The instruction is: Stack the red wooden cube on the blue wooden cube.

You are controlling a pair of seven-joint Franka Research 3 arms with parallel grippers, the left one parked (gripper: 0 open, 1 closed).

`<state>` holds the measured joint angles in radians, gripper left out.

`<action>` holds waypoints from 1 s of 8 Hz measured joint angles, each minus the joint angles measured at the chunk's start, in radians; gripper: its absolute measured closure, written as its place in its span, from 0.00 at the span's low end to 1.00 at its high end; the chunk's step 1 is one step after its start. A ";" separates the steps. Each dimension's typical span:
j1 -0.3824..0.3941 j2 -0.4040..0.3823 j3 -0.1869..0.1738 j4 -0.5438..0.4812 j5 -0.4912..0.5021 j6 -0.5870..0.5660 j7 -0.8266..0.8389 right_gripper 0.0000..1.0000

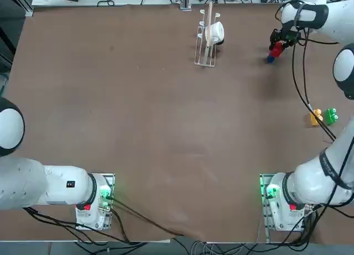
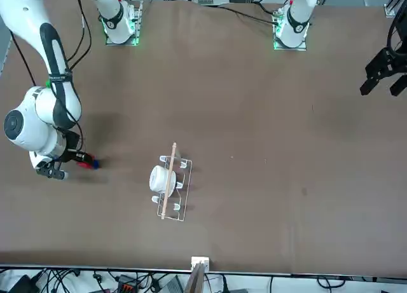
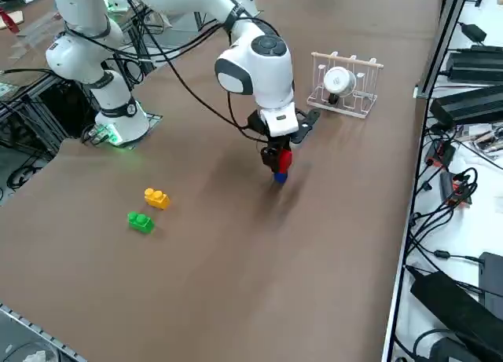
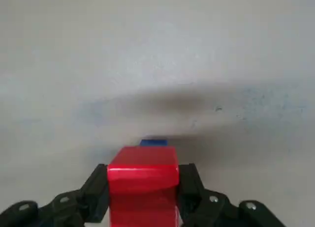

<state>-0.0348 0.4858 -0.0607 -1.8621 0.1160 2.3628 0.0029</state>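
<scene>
Red over blue, not released.
Right claw [image 4: 142,197] clamped red wooden cube [image 4: 142,180] atop blue wooden cube [image 4: 153,142], desk's 1 o'clock; release remained.

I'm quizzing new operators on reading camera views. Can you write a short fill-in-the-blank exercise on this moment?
1. The right gripper is shut on the ____ wooden cube.
2. Directly beneath that cube sits the ____ wooden cube.
3. The white cup rests in a wire ____.
4. Beside the orange studded block lies a ____ studded block.

Missing words: red; blue; rack; green
</scene>
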 joint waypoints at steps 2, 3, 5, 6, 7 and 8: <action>0.001 -0.004 0.001 -0.015 0.000 0.039 0.000 0.30; 0.002 -0.007 0.001 -0.021 0.000 0.046 0.000 0.30; 0.002 -0.008 0.001 -0.024 0.000 0.052 0.000 0.30; 0.003 -0.008 0.002 -0.024 0.000 0.054 0.000 0.30; 0.007 -0.009 0.002 -0.027 0.000 0.059 0.000 0.30; 0.011 -0.013 0.002 -0.035 0.000 0.073 0.000 0.30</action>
<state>-0.0238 0.4732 -0.0586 -1.8972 0.1160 2.4356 0.0029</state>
